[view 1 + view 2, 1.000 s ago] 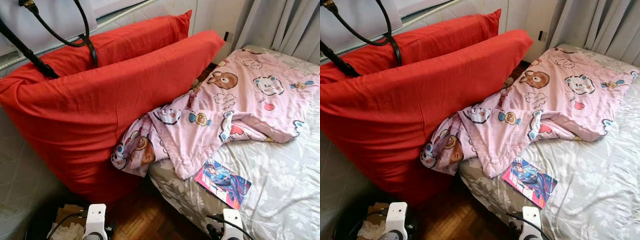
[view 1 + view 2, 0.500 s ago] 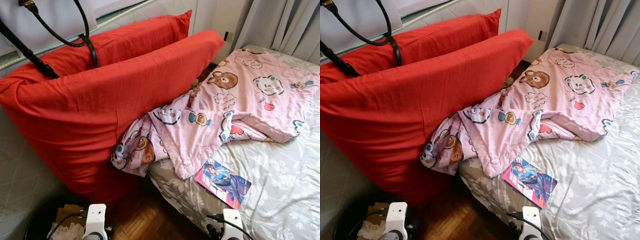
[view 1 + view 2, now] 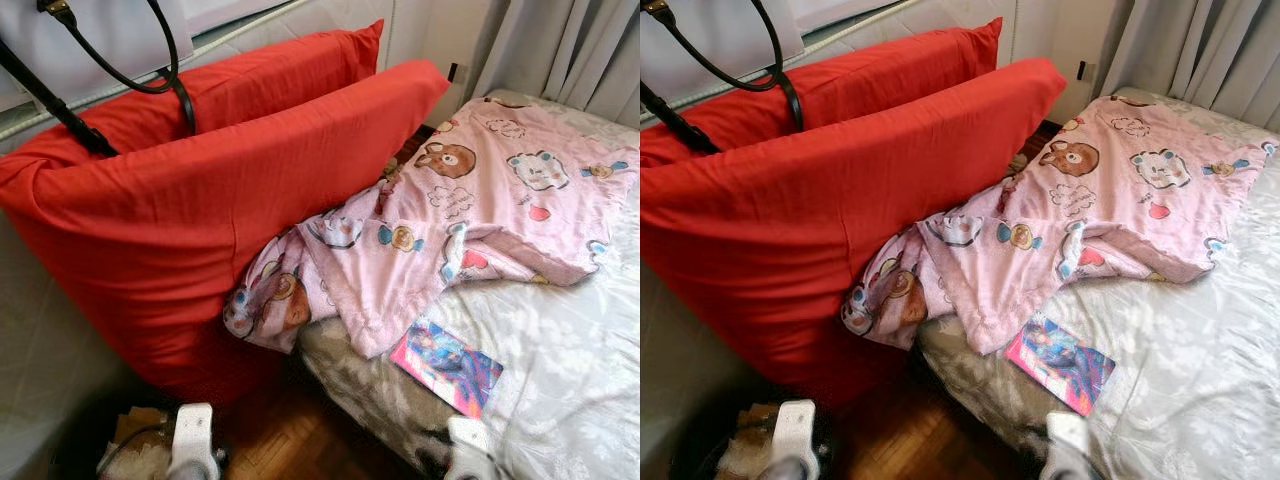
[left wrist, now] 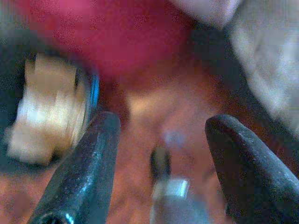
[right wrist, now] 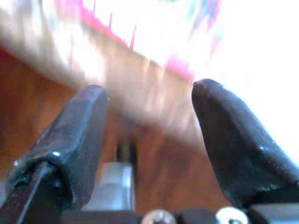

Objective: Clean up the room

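From the left eye view, one folded red mattress is seen standing on edge, leaning against the wall to the left of the bed (image 3: 570,370). One pink cartoon-print blanket (image 3: 450,220) is spread crumpled over the near corner of the bed, its lower end spilling off the bed edge and touching the red mattress. One colourful book (image 3: 447,365) lies flat on the grey floral sheet just below the blanket's hem, close to the bed's edge. A strip of wooden floor (image 3: 300,440) is left open between mattress and bed. Two black bag straps hang at the upper left. The tops of both wrists are blurred at the bottom edge.

From the right eye view, the same layout is seen – a crumpled paper bundle (image 3: 745,450) sits in a black bin at the lower left.

In the left wrist view, the left gripper (image 4: 161,154) is held low over the floor with its two fingers wide apart, nothing between them; the paper bundle is blurred to one side.

In the right wrist view, the right gripper (image 5: 149,135) is likewise spread open and empty – pointed at the bed's edge, where a blur of pink is made out.
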### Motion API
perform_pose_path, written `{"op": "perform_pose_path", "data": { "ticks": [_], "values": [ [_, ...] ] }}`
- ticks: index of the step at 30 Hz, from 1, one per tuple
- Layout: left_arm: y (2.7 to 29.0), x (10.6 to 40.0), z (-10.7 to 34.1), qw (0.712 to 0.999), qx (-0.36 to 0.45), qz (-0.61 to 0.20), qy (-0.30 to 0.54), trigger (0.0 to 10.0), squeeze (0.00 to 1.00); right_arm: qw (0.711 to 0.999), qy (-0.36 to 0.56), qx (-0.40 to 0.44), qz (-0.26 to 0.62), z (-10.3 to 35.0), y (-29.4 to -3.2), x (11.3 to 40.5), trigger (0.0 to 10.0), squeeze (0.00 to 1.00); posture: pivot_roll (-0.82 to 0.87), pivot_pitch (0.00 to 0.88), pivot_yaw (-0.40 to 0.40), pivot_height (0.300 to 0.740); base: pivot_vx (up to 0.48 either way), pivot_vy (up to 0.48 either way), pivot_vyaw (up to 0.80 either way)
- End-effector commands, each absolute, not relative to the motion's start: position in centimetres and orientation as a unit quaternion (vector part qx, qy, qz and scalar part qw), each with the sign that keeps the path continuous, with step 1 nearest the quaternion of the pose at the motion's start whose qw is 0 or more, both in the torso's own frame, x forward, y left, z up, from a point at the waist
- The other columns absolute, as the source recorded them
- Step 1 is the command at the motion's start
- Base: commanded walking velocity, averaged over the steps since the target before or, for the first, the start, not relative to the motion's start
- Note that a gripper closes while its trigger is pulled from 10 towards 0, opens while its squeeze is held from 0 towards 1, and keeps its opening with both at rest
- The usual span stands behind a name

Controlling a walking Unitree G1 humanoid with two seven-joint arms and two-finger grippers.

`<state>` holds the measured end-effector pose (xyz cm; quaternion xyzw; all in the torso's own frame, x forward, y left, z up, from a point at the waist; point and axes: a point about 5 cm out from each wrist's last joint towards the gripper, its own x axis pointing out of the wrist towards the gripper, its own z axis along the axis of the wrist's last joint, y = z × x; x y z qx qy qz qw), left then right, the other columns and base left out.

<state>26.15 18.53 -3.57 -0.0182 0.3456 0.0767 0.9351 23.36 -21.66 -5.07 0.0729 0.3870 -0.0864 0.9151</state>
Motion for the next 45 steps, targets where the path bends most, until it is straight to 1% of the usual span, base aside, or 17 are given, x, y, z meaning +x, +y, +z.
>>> {"op": "perform_pose_path", "data": {
  "ticks": [1,10,14,16,19,23,28,32,34,38,40,41,43,45],
  "values": [
    [19.0,24.8,-4.6,0.923,-0.019,0.089,0.374,10.0,0.0,0.903,0.412,0.086,-0.091,-6.1,-21.2,21.9,10.0,0.0,0.05,0.018,-0.003,0.74,0.0,0.0,0.0],
    [19.0,25.0,-4.4,0.925,-0.018,0.09,0.368,10.0,0.0,0.903,0.408,0.093,-0.092,-6.0,-21.2,22.1,10.0,0.0,0.05,0.024,0.002,0.74,0.0,0.0,0.0],
    [19.0,25.1,-4.2,0.935,-0.039,0.1,0.339,10.0,0.0,0.926,0.36,0.097,-0.068,-5.4,-21.0,22.6,10.0,0.0,0.05,0.03,0.013,0.74,0.0,0.0,0.0],
    [19.1,25.2,-4.0,0.94,-0.051,0.104,0.32,10.0,0.0,0.94,0.334,0.071,-0.024,-4.9,-20.7,23.2,10.0,0.0,0.05,0.031,0.026,0.74,0.0,0.0,0.0],
    [19.3,25.3,-3.8,0.945,-0.046,0.101,0.308,10.0,0.0,0.947,0.316,0.049,0.014,-4.5,-20.4,23.6,10.0,0.0,0.04,0.031,0.031,0.74,0.0,0.0,0.0],
    [19.5,25.4,-3.6,0.948,-0.042,0.108,0.298,10.0,0.0,0.952,0.298,0.067,0.01,-4.3,-20.2,23.7,10.0,0.0,0.03,0.029,0.033,0.74,0.0,0.0,0.0],
    [19.5,25.4,-3.4,0.953,-0.043,0.112,0.278,10.0,0.0,0.959,0.263,0.103,-0.019,-4.0,-20.4,23.7,10.0,0.0,0.04,0.024,0.024,0.74,0.0,0.0,0.0],
    [19.1,25.7,-3.0,0.962,-0.041,0.096,0.252,10.0,0.0,0.963,0.233,0.129,-0.042,-3.8,-20.9,23.6,10.0,0.0,0.03,0.015,0.009,0.74,0.0,0.0,0.0],
    [19.0,25.7,-2.9,0.964,-0.038,0.091,0.249,10.0,0.0,0.963,0.229,0.135,-0.044,-3.7,-21.0,23.6,10.0,0.0,0.03,0.014,0.006,0.74,0.0,0.0,0.0],
    [18.7,25.8,-2.7,0.969,-0.023,0.078,0.233,10.0,0.0,0.966,0.23,0.115,-0.018,-3.6,-21.1,23.6,10.0,0.0,0.04,0.014,-0.011,0.74,0.0,0.0,0.0],
    [20.9,27.6,0.3,0.985,0.056,0.089,0.136,10.0,0.0,0.966,0.235,0.107,-0.014,-3.7,-21.1,23.5,10.0,0.0,0.04,0.009,-0.021,0.74,0.0,0.0,0.0],
    [21.4,28.8,2.2,0.992,0.028,0.093,0.08,10.0,0.0,0.965,0.236,0.108,-0.015,-3.8,-21.3,23.4,10.0,0.0,0.04,0.01,-0.024,0.74,0.0,0.0,0.0],
    [21.2,29.4,2.8,0.994,-0.003,0.085,0.068,10.0,0.0,0.966,0.233,0.108,-0.011,-3.7,-21.3,23.3,10.0,0.0,0.03,0.01,-0.022,0.74,0.0,0.0,0.0],
    [21.3,29.4,2.7,0.994,-0.006,0.081,0.074,10.0,0.0,0.967,0.23,0.107,-0.011,-3.7,-21.4,23.3,10.0,0.0,0.03,0.007,-0.02,0.74,0.0,0.0,0.0]
  ]
}}
